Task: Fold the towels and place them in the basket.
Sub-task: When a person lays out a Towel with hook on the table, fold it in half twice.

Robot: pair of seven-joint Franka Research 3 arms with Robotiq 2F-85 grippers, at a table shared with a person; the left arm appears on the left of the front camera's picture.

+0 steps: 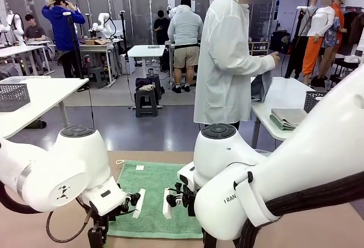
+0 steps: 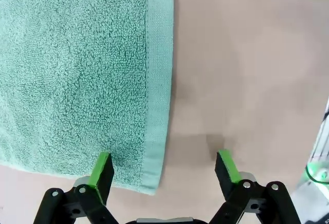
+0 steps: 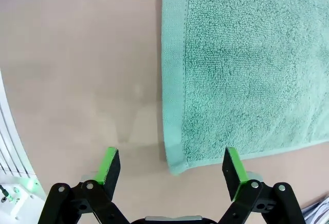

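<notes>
A mint green towel point(image 1: 154, 194) lies flat on the table between my two arms. My left gripper point(image 2: 164, 167) hangs open just above one near corner of the towel point(image 2: 77, 70), with one pad point(image 2: 103, 168) over the cloth and the other over bare table. Over the other near corner of the towel point(image 3: 241, 64), my right gripper point(image 3: 169, 168) is open too, straddling the hem. A person in a white coat stands side-on to me at a side table and holds a blue-grey towel point(image 1: 261, 86). A dark lattice basket point(image 1: 314, 100) stands on that table, partly hidden behind my right arm.
Folded towels point(image 1: 287, 117) lie on the side table at the right. A paler grey mesh basket point(image 1: 12, 96) stands on a white table at the left. Tan tabletop point(image 2: 247, 70) shows beside the towel.
</notes>
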